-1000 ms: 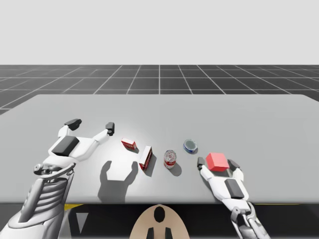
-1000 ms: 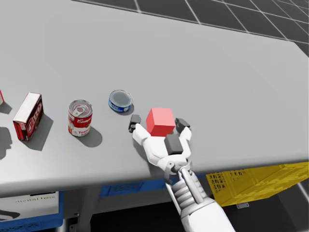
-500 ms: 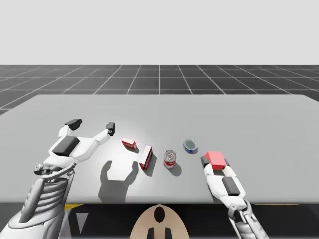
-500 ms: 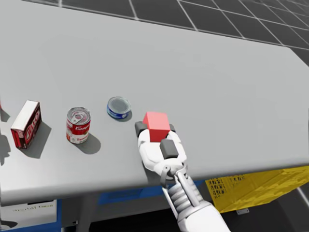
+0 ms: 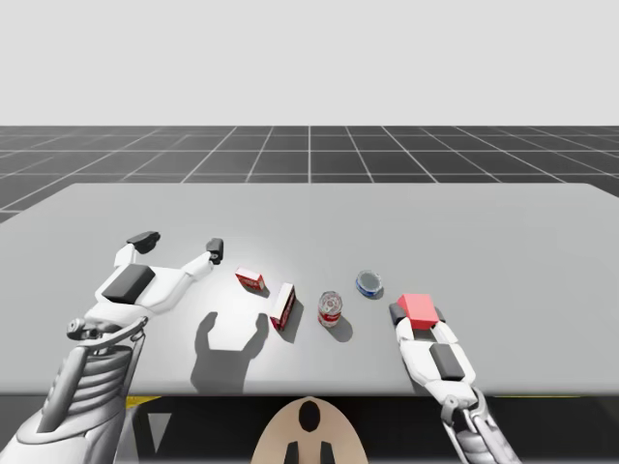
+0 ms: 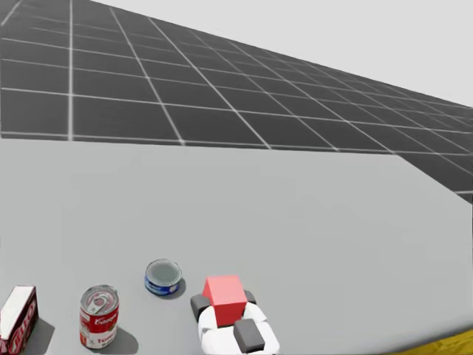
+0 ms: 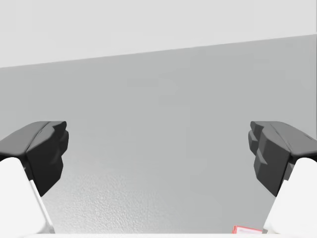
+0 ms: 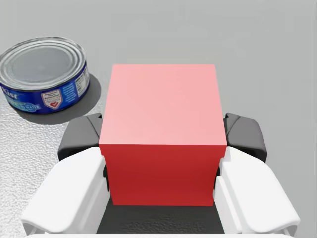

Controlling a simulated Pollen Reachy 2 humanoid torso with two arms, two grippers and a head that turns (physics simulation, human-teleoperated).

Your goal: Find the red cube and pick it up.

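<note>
Near the right front edge of the worktop (image 5: 522, 242), my right end effector (image 5: 417, 314) is clamped on the red cube (image 5: 419, 307). The right wrist view shows a dark finger pressed against each side face. The cube covers much of both pads, and I cannot tell whether it rests on the surface or sits just off it. A flat blue can (image 8: 44, 74) lies just ahead and to one side, partly cut off. In the head view a red-and-white can (image 6: 99, 316) stands nearby, and a red-and-white box (image 6: 16, 319) is sliced by the frame. My left end effector (image 5: 178, 244) hangs spread wide, well apart from the cube. A red sliver (image 7: 246, 229) beside one of its fingers is too small to identify.
</note>
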